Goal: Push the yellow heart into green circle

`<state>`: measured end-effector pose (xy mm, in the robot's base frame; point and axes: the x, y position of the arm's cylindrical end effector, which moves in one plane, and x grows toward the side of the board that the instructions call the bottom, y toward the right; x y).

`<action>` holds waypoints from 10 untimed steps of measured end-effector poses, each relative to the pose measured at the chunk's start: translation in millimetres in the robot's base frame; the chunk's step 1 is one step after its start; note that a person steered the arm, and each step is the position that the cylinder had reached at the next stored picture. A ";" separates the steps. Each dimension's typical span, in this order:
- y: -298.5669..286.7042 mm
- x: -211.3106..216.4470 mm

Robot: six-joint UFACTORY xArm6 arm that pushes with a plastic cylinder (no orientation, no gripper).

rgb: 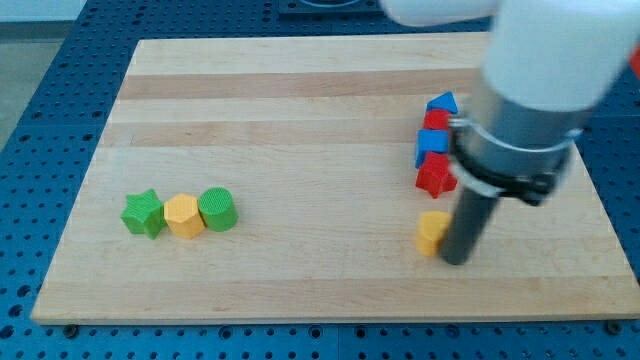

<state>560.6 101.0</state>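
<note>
A: Tip position?
B: My tip (456,261) sits lower right, touching the yellow heart's (432,232) right side (no gripper fitted; nothing held).
A: Target?
B: The green circle (217,209) lies far left, beside a yellow hexagon (184,215).

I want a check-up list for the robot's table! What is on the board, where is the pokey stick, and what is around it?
Surface: pale wooden board, flat, striped grain.
Job's things: yellow heart block at the view's lower right; green circle block far off at the view's left.
Clutter: green star block and yellow hexagon block in a row beside the green circle; blue and red blocks stacked in a column at the right.
Grippers: none; my tip sits just right of the yellow heart.
Cables: nothing seen.
Surroundings: blue perforated table.
</note>
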 end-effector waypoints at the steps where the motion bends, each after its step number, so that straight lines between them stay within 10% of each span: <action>1: -38.9 -0.8; 10: -25.1 -29.4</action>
<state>531.3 76.0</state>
